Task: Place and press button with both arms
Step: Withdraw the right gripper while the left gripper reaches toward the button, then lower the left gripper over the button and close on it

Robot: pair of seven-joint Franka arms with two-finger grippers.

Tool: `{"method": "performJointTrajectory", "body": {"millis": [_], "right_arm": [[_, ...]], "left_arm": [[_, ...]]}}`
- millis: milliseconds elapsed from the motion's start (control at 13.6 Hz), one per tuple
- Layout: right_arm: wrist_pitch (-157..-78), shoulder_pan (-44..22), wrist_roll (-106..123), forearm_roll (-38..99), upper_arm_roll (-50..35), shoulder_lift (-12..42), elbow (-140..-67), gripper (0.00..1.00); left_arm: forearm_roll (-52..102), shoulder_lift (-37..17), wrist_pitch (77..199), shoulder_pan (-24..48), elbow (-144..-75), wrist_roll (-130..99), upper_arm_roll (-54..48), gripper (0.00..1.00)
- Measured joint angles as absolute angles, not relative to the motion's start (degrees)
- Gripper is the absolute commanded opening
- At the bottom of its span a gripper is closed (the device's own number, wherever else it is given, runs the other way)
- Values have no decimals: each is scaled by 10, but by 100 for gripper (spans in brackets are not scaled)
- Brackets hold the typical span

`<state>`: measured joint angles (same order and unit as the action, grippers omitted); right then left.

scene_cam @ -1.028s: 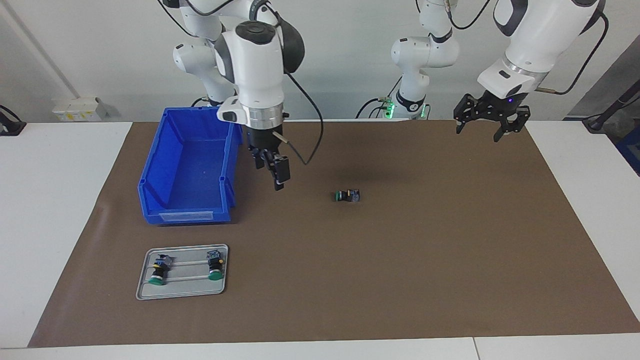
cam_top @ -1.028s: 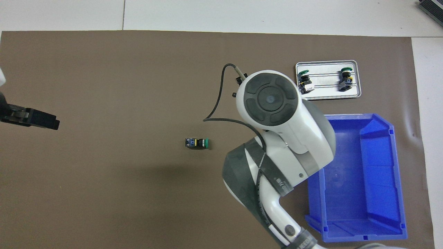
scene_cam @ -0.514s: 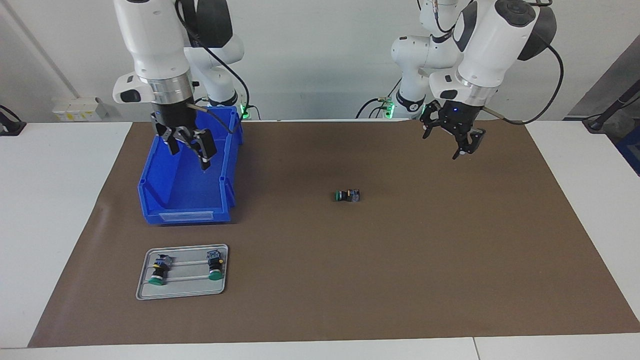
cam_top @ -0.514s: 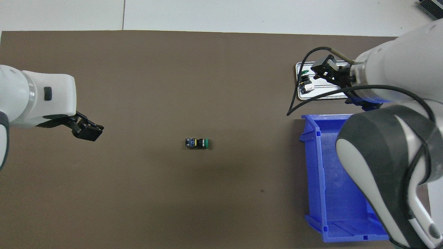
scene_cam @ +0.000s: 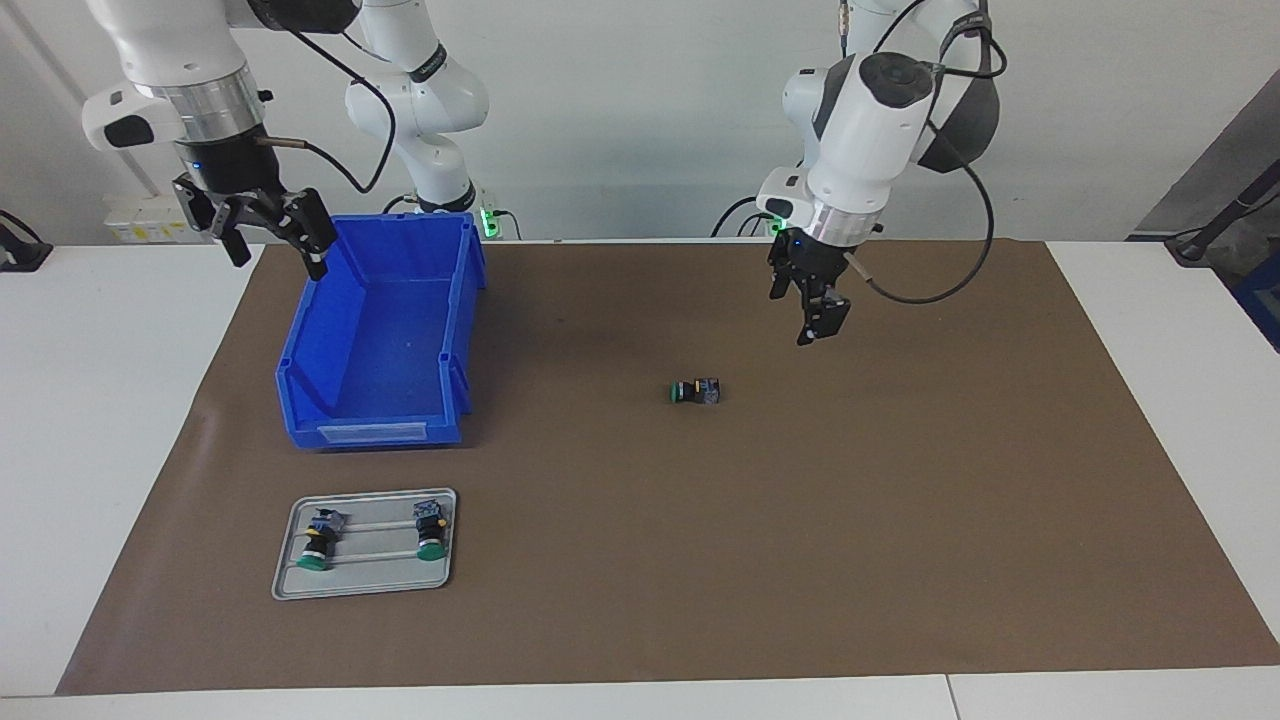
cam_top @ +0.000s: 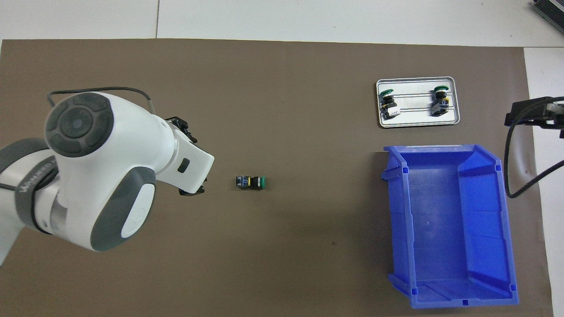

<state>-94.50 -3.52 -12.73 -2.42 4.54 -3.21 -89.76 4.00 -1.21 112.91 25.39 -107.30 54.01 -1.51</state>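
In the facing view, the button (scene_cam: 695, 391) was seen lying on its side on the brown mat (scene_cam: 900, 520), near the mat's middle, its green cap turned toward the right arm's end of the table. The left gripper (scene_cam: 812, 318) was held in the air over the mat at about two o'clock from the button, well clear of it; nothing was gripped, and its fingers stood wide apart. The right gripper (scene_cam: 262, 232) was raised at about ten o'clock from the blue bin (scene_cam: 375, 335), its fingers spread wide and empty. A metal tray (scene_cam: 365, 580) with two more buttons (scene_cam: 320, 540) was seen at six o'clock from the bin.

In the overhead view, the button (cam_top: 251, 182) was seen at three o'clock from the left gripper (cam_top: 194, 190), which was largely hidden under its own arm. The right gripper (cam_top: 535, 118) was seen at three o'clock from the tray (cam_top: 416, 123).
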Motion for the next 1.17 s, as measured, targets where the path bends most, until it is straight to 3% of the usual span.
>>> {"method": "performJointTrajectory", "body": {"millis": [294,1175], "right_arm": [[-878,-33,-119,-24,44,-34,-897,100],[-871,-34,-81,-24,41,-19,-900,100]], "left_arm": [[40,-53,1232,296,-1112,533,-14,96],[26,-188,1343,358,-1116,472,-13,88]]}}
